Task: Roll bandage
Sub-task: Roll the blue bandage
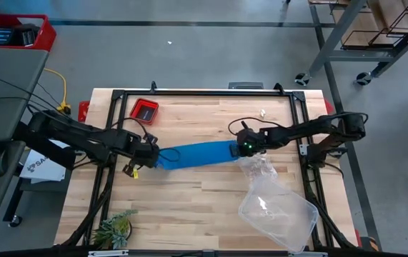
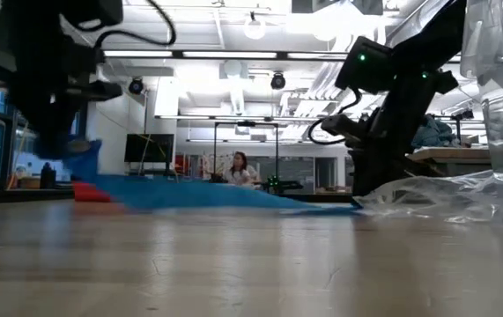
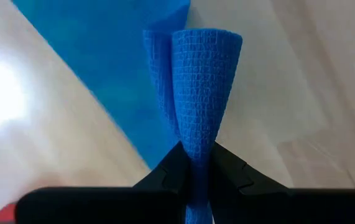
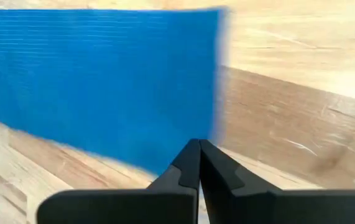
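Starting the roll: left gripper [image 3: 196,163] jaws clamped on bandage [image 1: 193,154] end, mid-worktop; right gripper [image 4: 199,163] jaws together at far end; next, turn that end over itself.

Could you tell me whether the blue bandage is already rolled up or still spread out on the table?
Mostly spread: the bandage lies as a flat band, with only its end folded over and pinched in the left gripper.

Both arms are dark, near-black, built of slim tubular links and blocky joints. Black cables loop loosely beside the left arm [image 1: 82,139] and above the right arm [image 1: 311,132] — whose wrist carries a small green light. Each gripper — left gripper [image 3: 196,171], right gripper [image 4: 199,163] — has two matte black, wedge-shaped fingers with stepped inner edges.
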